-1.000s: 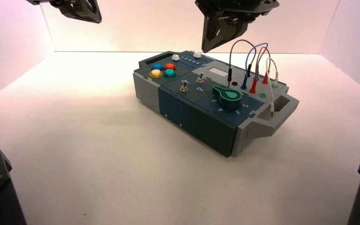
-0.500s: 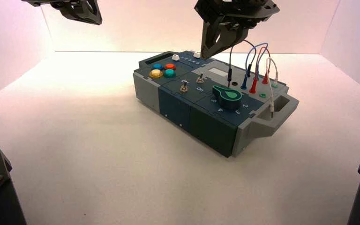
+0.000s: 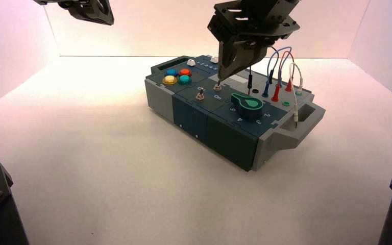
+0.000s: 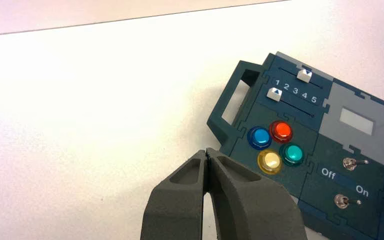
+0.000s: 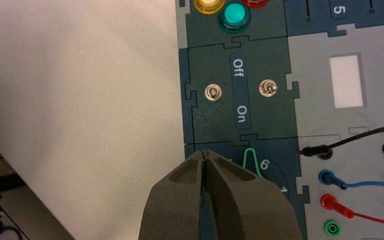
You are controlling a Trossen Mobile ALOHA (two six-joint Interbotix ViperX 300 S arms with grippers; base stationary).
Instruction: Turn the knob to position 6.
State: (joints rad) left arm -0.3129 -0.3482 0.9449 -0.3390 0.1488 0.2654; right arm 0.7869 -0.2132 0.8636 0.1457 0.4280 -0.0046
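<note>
Knob not yet touched; the right gripper is above the box, closing in on it.

Over on the left, the left gripper (image 3: 84,10) hangs high and well away from the box (image 3: 224,132), its fingers (image 4: 230,190) pressed together. On the box's left end sit four coloured buttons (image 3: 177,76), then two small toggle switches (image 3: 209,91). The right gripper (image 3: 228,69) is low over the switches, fingers (image 5: 230,200) pressed together, just left of the green knob (image 3: 248,104). The knob sits on the box's near right part, its tip seemingly pointing between 5 and 6, so the whole turn is left to do.
</note>
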